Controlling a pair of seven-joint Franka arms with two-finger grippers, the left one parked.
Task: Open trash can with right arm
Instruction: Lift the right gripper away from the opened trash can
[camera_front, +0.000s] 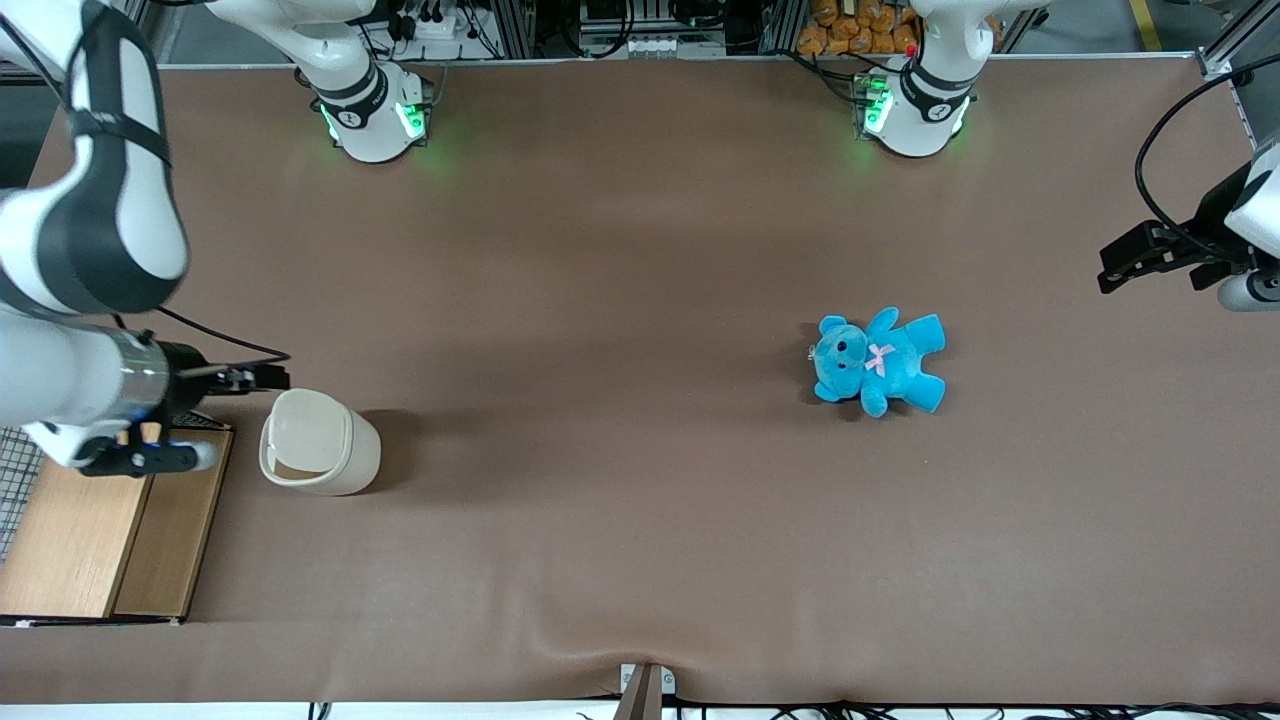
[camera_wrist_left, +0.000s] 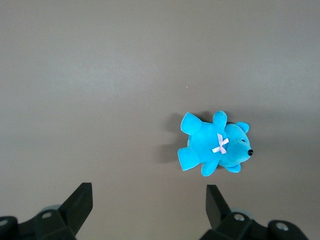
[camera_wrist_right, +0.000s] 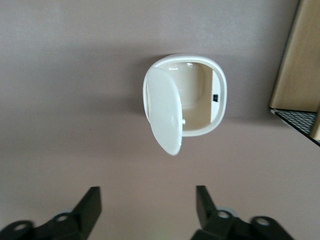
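1. Where the working arm's end of the brown surface (camera_front: 620, 300) begins, a wooden-topped wire crate (camera_front: 100, 540) sits at the edge, its wood panels flat and a strip of wire mesh showing at its side.
2. Above the crate's upper corner, the right arm (camera_front: 90, 260) reaches in, its silver-grey wrist carrying a thin black cable and the black gripper (camera_front: 262, 378).
3. Gripper state: the right wrist view shows the two fingers (camera_wrist_right: 89, 206) spread well apart, with nothing between them. They touch no object.
4. Just beside the gripper, and slightly nearer to the front camera, stands the trash can (camera_front: 320, 442), upright on the surface and just beside the crate without touching it.
5. Gripper-to-can relation: the gripper tip lies close to the can's upper rim. The front view does not settle whether they touch; in the right wrist view the can (camera_wrist_right: 192, 97) is clear of both fingers.
6. Lid condition: the lid (camera_wrist_right: 164, 111) is swung up on one side of the opening, standing on edge, and the cream interior of the can is exposed.
7. Well apart from the can, toward the parked arm's end of the surface, a blue teddy (camera_front: 878, 362) with a small pink bow lies flat on its back.
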